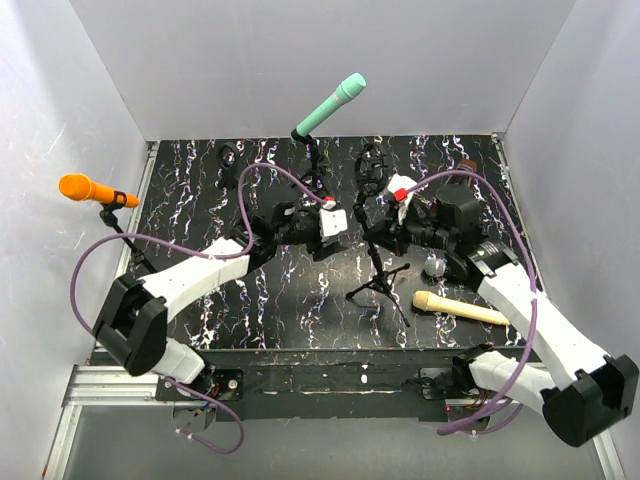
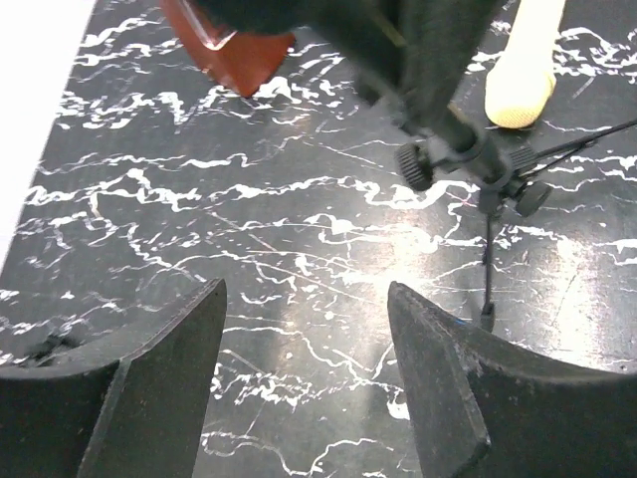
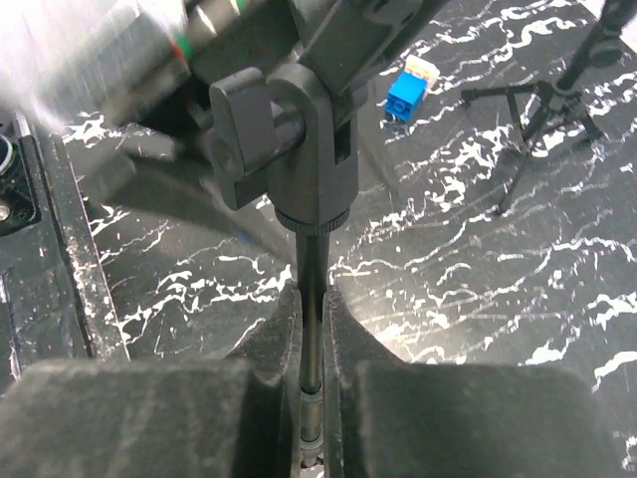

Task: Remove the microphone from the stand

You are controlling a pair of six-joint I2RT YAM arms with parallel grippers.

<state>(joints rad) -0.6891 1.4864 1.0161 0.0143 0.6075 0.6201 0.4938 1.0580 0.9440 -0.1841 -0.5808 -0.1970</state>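
Note:
A cream microphone [image 1: 458, 307] lies flat on the black marbled table [image 1: 300, 300], front right; its head shows in the left wrist view [image 2: 522, 72]. The black tripod stand [image 1: 380, 285] stands at the centre, its clip [image 1: 373, 166] empty. My right gripper [image 1: 386, 233] is shut on the stand's pole [image 3: 314, 319], just below the swivel joint [image 3: 299, 149]. My left gripper [image 1: 340, 232] hovers just left of the stand, open and empty, with bare table between its fingers [image 2: 179, 368]; the stand's hub [image 2: 468, 159] is ahead to the right.
A teal microphone [image 1: 332, 105] sits on a stand at the back centre, its tripod in the right wrist view [image 3: 537, 100]. An orange microphone [image 1: 85, 188] sits on a stand at the far left. White walls enclose the table on three sides.

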